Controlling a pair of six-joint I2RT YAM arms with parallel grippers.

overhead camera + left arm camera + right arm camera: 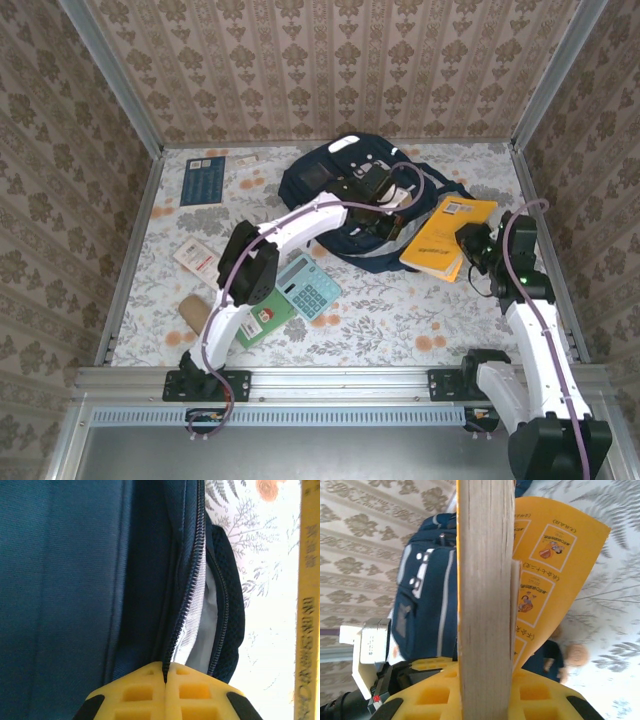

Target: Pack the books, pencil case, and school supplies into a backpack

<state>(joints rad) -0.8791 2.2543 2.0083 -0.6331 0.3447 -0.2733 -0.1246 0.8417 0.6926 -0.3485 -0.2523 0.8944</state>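
Backpack (75, 580) zipper edge seemingly pinched in clenched left tool (164, 677), right tool (486, 680) grasping orange-yellow book (485, 580) edge

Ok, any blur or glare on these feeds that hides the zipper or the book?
Left wrist: zipper sharp, tablecloth at right washed out. Right wrist: the orange-yellow book shows its page edge close and soft, cover pictures clear. Top external: even light, faint shadows, no glare.

In the top view, note that the left arm (295, 222) covers the middle of the backpack (310, 180) and part of the green book (272, 322). In the left wrist view, the right edge cuts off the orange-yellow book (309, 605) (you cannot read its blurred print).
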